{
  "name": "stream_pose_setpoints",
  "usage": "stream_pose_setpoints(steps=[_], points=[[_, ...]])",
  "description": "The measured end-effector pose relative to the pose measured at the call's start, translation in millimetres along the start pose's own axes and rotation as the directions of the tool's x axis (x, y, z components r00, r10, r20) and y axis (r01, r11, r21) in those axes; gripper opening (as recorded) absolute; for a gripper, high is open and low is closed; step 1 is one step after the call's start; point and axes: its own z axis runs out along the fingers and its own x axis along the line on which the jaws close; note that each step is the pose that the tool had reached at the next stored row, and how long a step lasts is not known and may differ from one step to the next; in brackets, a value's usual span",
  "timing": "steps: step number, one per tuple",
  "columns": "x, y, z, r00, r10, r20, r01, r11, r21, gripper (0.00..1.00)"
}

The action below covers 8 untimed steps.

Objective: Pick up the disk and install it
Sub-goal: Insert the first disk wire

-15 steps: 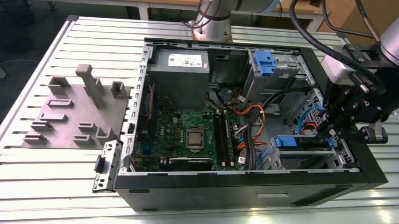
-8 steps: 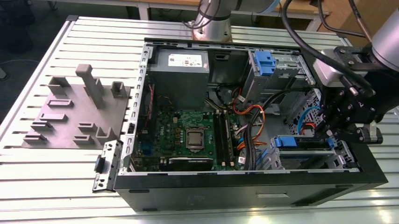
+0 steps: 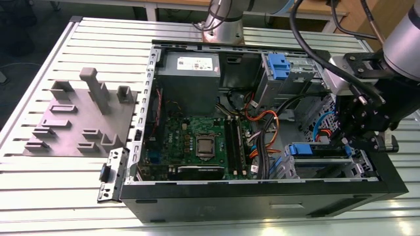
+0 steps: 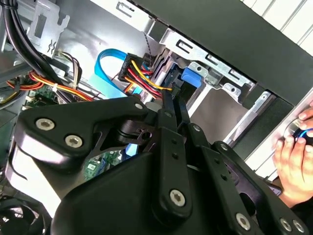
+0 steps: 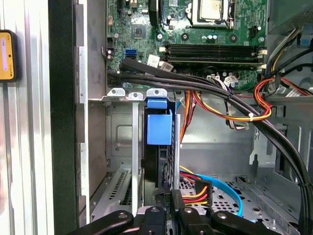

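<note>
Edgewise, the blue-bracketed disk (image 5: 159, 129) sits in its bay, pincer (image 5: 168, 208) seemingly clamping it

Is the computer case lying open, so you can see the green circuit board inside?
Yes, in the exterior view the computer case has its side off, exposing the green circuit board.

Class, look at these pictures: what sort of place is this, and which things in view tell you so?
Probably a robotics lab or test bench: an open computer case lies on a slotted metal table, beside a grey fixture plate, with the robot arm reaching in.
</note>
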Motion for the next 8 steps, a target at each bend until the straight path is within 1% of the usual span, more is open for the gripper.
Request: stream_pose_setpoints(steps=[1, 8], points=[[0.0, 0.3, 0.1, 1.0, 0.0, 0.0002, 0.0, 1.0, 0.0016, 0.16], [0.0, 0.6, 0.1, 1.0, -0.001, 0.0004, 0.001, 1.0, 0.0023, 0.16]])
